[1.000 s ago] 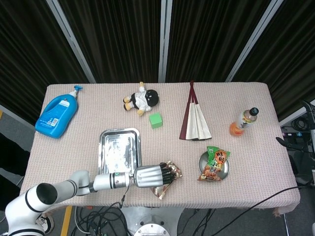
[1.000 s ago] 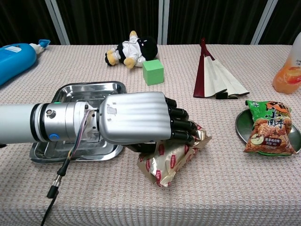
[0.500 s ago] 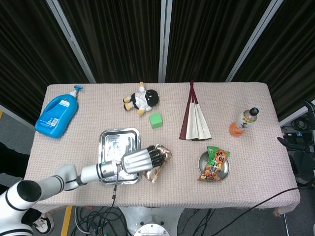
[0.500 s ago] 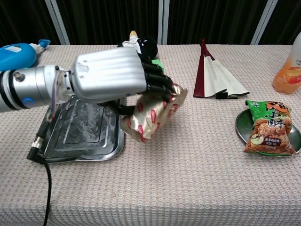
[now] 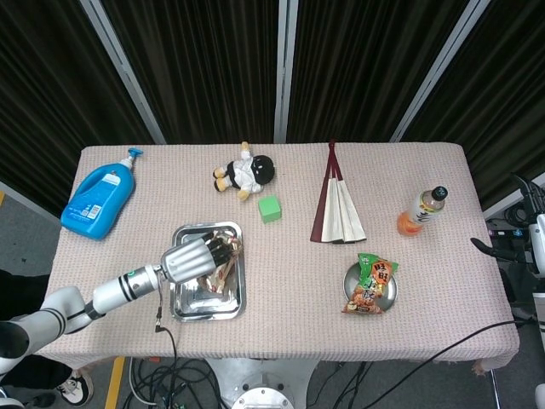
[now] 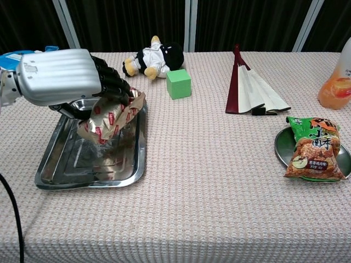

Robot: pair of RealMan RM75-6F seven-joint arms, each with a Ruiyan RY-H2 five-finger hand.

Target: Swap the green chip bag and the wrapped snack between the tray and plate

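Presently the table (image 5: 281,213) is being covered by a pinkish woven cloth, and everything else is being carried on it. Directly beneath the left hand (image 6: 60,76), the metal tray (image 6: 134,164) is being shown with its far half hidden by that hand. The blue detergent bottle (image 5: 98,200) is being seen well beyond the hand and to its left, at the far left of the table. A folded fan (image 5: 339,209) is being shown well to the hand's right, further back, and a plush toy (image 5: 245,173) just beyond the tray. The left hand is being held above the tray, its fingers wrapped round the wrapped snack (image 6: 109,119), which is being gripped clear of the tray floor with one end tilted down. Well to the hand's right, the small plate (image 6: 282,145) is being occupied by the green chip bag (image 6: 313,148), which is lying flat on it. An orange drink bottle (image 5: 421,211) is being shown beyond the plate, and a green cube (image 6: 179,83) just right of the hand, near the plush toy. The right hand is being shown only in the head view
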